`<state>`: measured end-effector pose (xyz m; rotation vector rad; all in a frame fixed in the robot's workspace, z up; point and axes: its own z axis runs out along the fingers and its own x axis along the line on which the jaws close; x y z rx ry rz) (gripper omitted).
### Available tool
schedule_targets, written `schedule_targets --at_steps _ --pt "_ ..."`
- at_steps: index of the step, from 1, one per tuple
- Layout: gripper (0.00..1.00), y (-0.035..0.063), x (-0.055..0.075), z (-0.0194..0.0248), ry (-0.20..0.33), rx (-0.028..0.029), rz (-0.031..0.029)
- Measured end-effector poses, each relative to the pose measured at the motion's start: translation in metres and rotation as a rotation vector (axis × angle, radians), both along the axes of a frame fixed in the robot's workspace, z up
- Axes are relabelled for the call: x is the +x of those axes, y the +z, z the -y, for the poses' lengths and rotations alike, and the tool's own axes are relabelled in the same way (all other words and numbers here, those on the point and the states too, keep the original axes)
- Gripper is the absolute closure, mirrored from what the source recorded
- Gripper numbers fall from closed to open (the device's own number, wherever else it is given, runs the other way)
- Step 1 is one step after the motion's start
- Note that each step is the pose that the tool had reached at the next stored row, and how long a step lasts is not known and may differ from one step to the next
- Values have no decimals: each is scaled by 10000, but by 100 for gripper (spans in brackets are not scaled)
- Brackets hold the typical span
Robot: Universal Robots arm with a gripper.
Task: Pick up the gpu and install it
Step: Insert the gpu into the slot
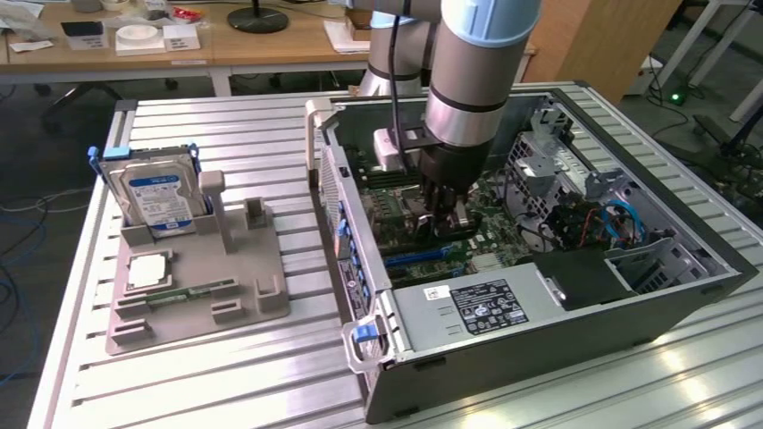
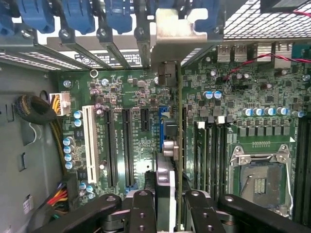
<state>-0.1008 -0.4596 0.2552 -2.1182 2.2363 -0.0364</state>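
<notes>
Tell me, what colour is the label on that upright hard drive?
Blue and white; the label on the hard drive shows best in the exterior view.

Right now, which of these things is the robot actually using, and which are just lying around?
In use: gpu, held by the gripper; motherboard; computer case.
Lying about: hard drive, memory stick, grey holder.

Hand [image 1: 444,210] low inside open case [image 1: 560,349]; hard drive [image 1: 155,192] well apart.
</notes>
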Motion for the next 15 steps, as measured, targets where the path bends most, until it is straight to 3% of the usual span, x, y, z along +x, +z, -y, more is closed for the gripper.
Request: schedule_targets --at_steps 2,15 --pt "72 -17 1 0 0 -49 -2" --pt "72 -93 -17 2 1 -53 -56"
